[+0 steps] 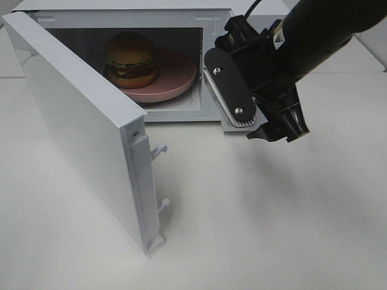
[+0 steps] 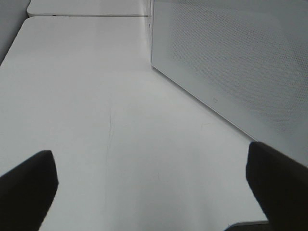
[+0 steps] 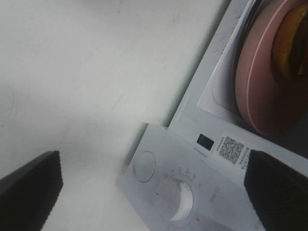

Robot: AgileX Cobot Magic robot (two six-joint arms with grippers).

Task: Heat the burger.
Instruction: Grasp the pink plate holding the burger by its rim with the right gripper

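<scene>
The burger (image 1: 130, 57), with a golden bun, lettuce and dark patty, sits on a round pink plate (image 1: 175, 81) inside the open white microwave (image 1: 211, 18). In the right wrist view an edge of the burger (image 3: 291, 43) and the plate (image 3: 260, 86) show past the oven's front frame. My right gripper (image 1: 259, 124) hangs open in front of the microwave's control panel, outside the cavity, with nothing between its fingers (image 3: 29, 187). My left gripper (image 2: 154, 192) is open and empty, low over the table beside the outer face of the door (image 2: 231, 62).
The microwave door (image 1: 78, 121) stands swung out to the front left, with its latch hooks facing right. The control panel carries a dial (image 3: 180, 199) and a round button (image 3: 144, 166). White table (image 1: 272, 229) spreads in front of the oven.
</scene>
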